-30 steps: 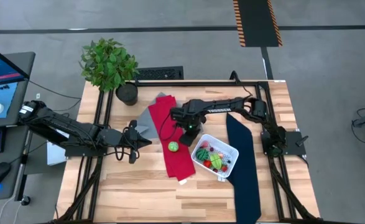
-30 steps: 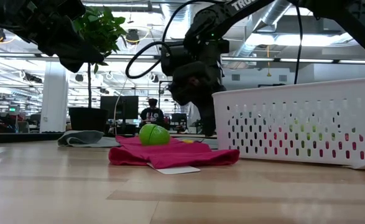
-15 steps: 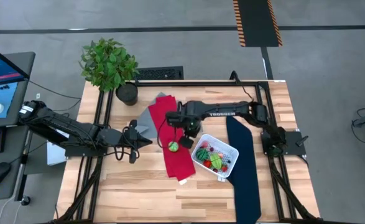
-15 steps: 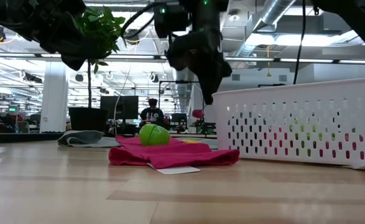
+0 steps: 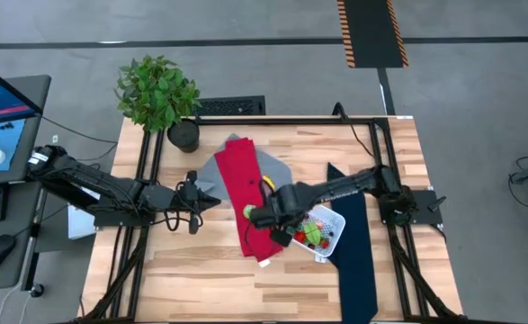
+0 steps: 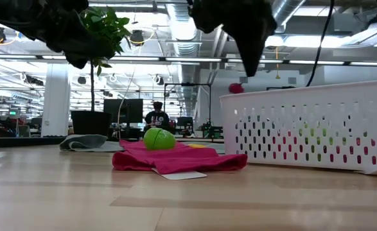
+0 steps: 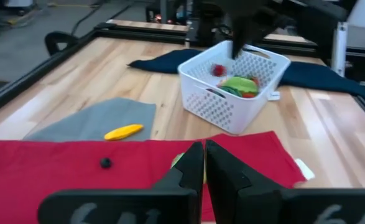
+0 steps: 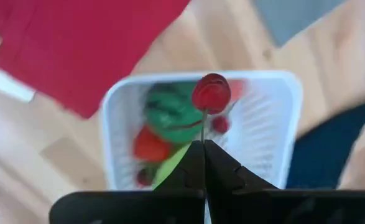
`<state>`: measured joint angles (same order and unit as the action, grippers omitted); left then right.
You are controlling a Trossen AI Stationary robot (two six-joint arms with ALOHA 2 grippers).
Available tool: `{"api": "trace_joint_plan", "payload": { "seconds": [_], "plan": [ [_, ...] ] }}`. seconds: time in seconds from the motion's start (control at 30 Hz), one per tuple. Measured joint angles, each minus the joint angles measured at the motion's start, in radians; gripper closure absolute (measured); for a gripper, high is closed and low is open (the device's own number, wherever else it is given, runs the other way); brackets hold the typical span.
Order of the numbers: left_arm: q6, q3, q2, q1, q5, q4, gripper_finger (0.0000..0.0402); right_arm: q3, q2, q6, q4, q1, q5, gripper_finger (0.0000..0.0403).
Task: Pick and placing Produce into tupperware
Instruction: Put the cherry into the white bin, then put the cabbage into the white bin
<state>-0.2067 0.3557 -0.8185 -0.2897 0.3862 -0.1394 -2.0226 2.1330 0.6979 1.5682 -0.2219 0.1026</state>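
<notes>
The white tupperware (image 5: 336, 220) stands between a red cloth (image 5: 250, 180) and a navy cloth (image 5: 353, 256), with several pieces of produce inside (image 7: 239, 86). My right gripper (image 8: 203, 142) hangs over it, shut on a small red fruit (image 8: 211, 93), seen also in the low view (image 6: 237, 88). A green ball (image 6: 158, 138) rests on the red cloth. A yellow piece (image 7: 124, 131) lies on a grey cloth (image 7: 101, 118). My left gripper (image 5: 211, 200) is shut and waits level, left of the red cloth. My right gripper pinches the thin stem (image 8: 203, 127) of the red fruit between its two fingertips. The fingers point straight down from above. The fruit hangs below them on its stem, lifted clear, over the tupperware's rim (image 8: 294, 118).
A potted plant (image 5: 160, 90) stands at the far left corner. Black frame rails (image 5: 147, 162) run along the table's left, far and right sides. A small black bit (image 7: 106, 163) lies on the red cloth, and a white tag (image 5: 264, 262) sticks out at its near end.
My right gripper has risen from low by the red cloth's right edge and gone toward the table's near edge, over the tupperware, tipping until it points straight down. The red fruit has come up with it and hangs clear. The green ball has stayed on the cloth.
</notes>
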Motion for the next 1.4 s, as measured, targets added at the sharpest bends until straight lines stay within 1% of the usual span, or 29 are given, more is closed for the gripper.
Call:
{"api": "trace_joint_plan", "payload": {
  "seconds": [0.1, 0.2, 0.3, 0.4, 0.5, 0.67, 0.8, 0.87, 0.97, 1.0, 1.07, 1.2, 1.27, 1.33, 1.4],
  "plan": [
    [-0.022, 0.0, 0.0, 0.0, 0.02, 0.002, 0.0395, 0.025, 0.0, 0.057, 0.0, -0.038, -0.019, 0.0386],
    [-0.051, 0.0, 0.0, 0.0, 0.018, 0.003, 0.0395, 0.11, 0.001, 0.112, 0.003, -0.059, -0.057, 0.0388],
    [-0.093, 0.0, 0.0, 0.0, 0.015, 0.015, 0.0395, 0.211, 0.002, 0.16, -0.008, -0.073, -0.049, 0.0389],
    [-0.106, 0.0, 0.0, 0.0, 0.015, 0.015, 0.0395, 0.269, 0.003, 0.192, -0.014, -0.08, 0.013, 0.0385],
    [-0.108, 0.0, 0.0, 0.0, 0.015, 0.014, 0.0395, 0.31, 0.004, 0.194, -0.011, -0.077, 0.027, 0.0344],
    [-0.118, 0.0, 0.0, 0.0, 0.048, 0.007, 0.0395, 0.312, 0.007, 0.18, -0.002, -0.077, 0.035, 0.0248],
    [-0.099, 0.0, 0.0, 0.002, 0.07, -0.004, 0.0395, 0.312, 0.007, 0.139, 0.003, -0.087, 0.03, 0.0177],
    [-0.097, 0.0, 0.0, 0.008, 0.073, -0.013, 0.0395, 0.312, -0.003, 0.159, 0.002, -0.098, 0.03, 0.0154],
    [-0.091, 0.0, 0.0, 0.025, 0.082, -0.032, 0.0395, 0.273, -0.042, 0.205, 0.003, -0.118, 0.042, 0.014],
    [-0.088, 0.0, 0.0, 0.031, 0.083, -0.044, 0.0395, 0.259, -0.057, 0.215, 0.002, -0.126, 0.067, 0.0139],
    [-0.065, 0.0, 0.0, 0.043, 0.089, -0.073, 0.0395, 0.222, -0.087, 0.22, -0.01, -0.149, 0.15, 0.0139],
    [-0.013, 0.0, 0.001, 0.051, 0.093, -0.111, 0.0395, 0.162, -0.169, 0.21, -0.049, -0.226, 0.368, 0.0139],
    [0.001, 0.0, 0.001, 0.051, 0.101, -0.131, 0.0395, 0.16, -0.216, 0.179, -0.126, -0.279, 0.49, 0.0138],
    [0.008, 0.0, 0.001, 0.055, 0.102, -0.171, 0.0395, 0.16, -0.257, 0.103, -0.208, -0.343, 0.611, 0.0138],
    [0.008, 0.0, 0.001, 0.064, 0.077, -0.205, 0.0395, 0.159, -0.283, 0.021, -0.307, -0.418, 0.77, 0.0138]
  ]
}}
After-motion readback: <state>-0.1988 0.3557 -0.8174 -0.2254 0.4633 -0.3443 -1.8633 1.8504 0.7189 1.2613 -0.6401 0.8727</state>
